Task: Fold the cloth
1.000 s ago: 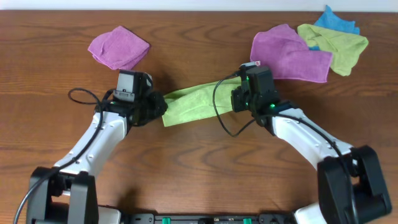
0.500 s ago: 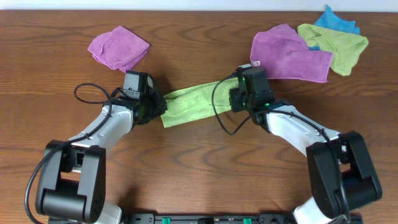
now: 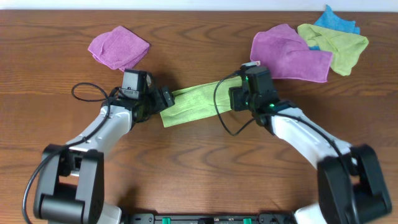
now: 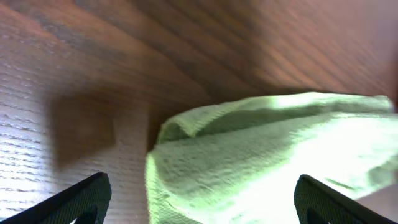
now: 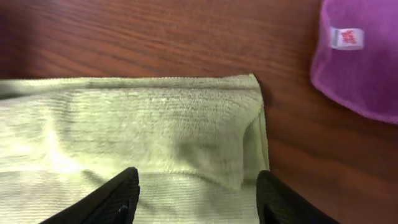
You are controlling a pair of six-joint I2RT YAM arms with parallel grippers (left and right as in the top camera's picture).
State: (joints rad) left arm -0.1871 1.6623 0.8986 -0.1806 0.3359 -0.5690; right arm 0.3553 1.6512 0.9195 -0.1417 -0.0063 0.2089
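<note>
The lime-green cloth (image 3: pixel 193 102) lies on the table as a long narrow strip, slanting up to the right. My left gripper (image 3: pixel 163 99) stands at its left end, jaws wide open. In the left wrist view the rounded end of the cloth (image 4: pixel 261 155) lies flat between the spread fingers of the left gripper (image 4: pixel 202 193), which holds nothing. My right gripper (image 3: pixel 235 96) is over the strip's right end, also open. In the right wrist view the right gripper (image 5: pixel 198 180) straddles the cloth's (image 5: pixel 137 124) folded corner without pinching it.
A crumpled purple cloth (image 3: pixel 118 46) lies at the back left. At the back right, another purple cloth (image 3: pixel 289 53) overlaps a paler green cloth (image 3: pixel 339 43) and a blue one (image 3: pixel 336 22). That purple cloth's tagged edge (image 5: pixel 364 56) lies close to the right gripper.
Both grippers went from shut on the ends of the cloth to open and let it go. The cloth stays as a strip on the table.
</note>
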